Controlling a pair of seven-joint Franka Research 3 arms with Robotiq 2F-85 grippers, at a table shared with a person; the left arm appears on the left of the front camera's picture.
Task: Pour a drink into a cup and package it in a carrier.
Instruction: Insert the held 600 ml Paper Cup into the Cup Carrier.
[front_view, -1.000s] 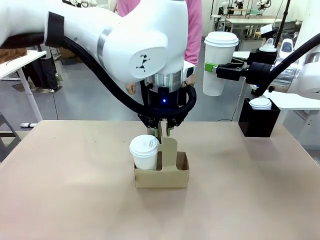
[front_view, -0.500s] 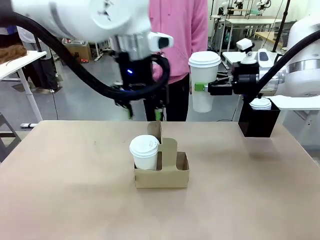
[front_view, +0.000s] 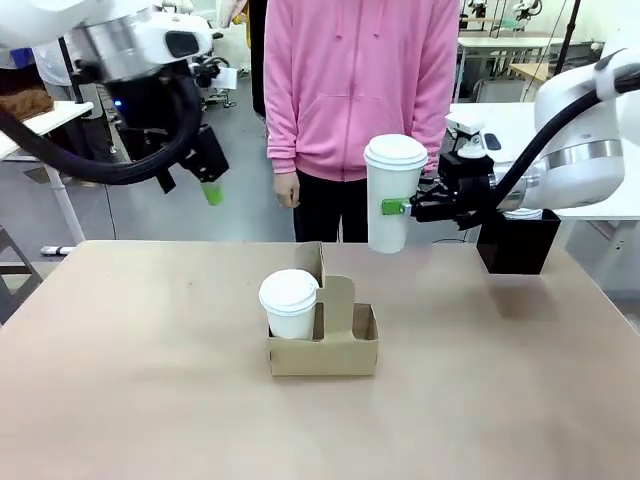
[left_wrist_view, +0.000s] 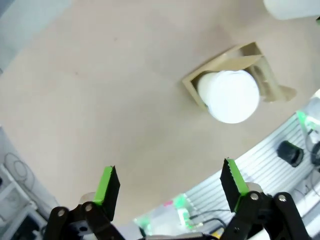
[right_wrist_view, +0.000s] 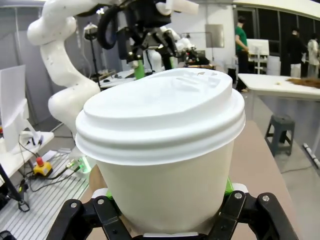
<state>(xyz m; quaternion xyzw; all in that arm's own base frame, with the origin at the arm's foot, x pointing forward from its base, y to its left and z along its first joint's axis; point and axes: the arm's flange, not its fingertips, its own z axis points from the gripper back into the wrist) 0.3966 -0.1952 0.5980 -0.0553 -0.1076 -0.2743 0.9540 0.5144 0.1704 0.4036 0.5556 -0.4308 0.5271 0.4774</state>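
A brown cardboard carrier (front_view: 335, 348) stands mid-table with one lidded white cup (front_view: 290, 304) in its left slot; from above, the carrier (left_wrist_view: 260, 65) and that cup (left_wrist_view: 229, 96) show in the left wrist view. My right gripper (front_view: 392, 207) is shut on a second lidded white cup (front_view: 391, 195), held upright in the air just right of and above the carrier; its lid (right_wrist_view: 165, 112) fills the right wrist view. My left gripper (front_view: 205, 180) hangs open and empty high at the back left, its green pads (left_wrist_view: 107, 183) far apart. The drink jug is out of view.
A person in a pink hoodie (front_view: 355, 90) stands at the far side, arms down. A black box (front_view: 518, 240) sits at the table's back right edge. A white side table (front_view: 40, 125) stands beyond the left edge.
My left arm has lifted away from the carrier's handle and swung up to the back left. My right gripper has carried its cup leftward and lower, toward the carrier.
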